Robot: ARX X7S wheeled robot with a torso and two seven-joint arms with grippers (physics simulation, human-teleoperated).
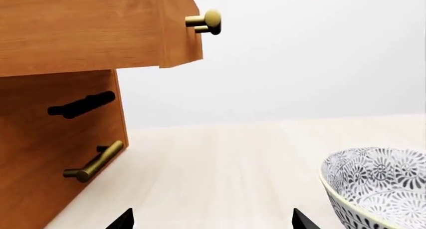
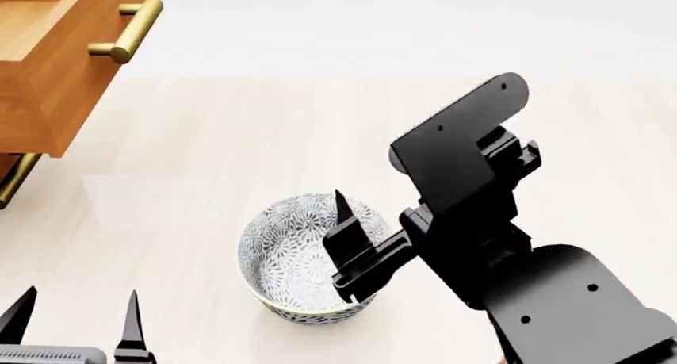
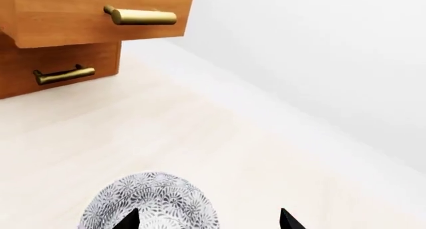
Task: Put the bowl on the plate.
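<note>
Head view shows one floral bowl (image 2: 304, 261) upright on the pale wooden tabletop (image 2: 265, 142), nothing inside it; the right gripper (image 2: 365, 249) overlaps it in this view, its jaws spread. Left gripper (image 2: 74, 316) is spread, near the bowl. One wooden drawer cabinet (image 2: 53, 70) stands beyond, its top drawer pulled out.

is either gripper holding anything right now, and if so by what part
Nothing is clearly held. The right gripper is open, overlapping the bowl at its rim in view; whether it touches or has a finger inside cannot be told. The left gripper is open and apart from the bowl.
</note>
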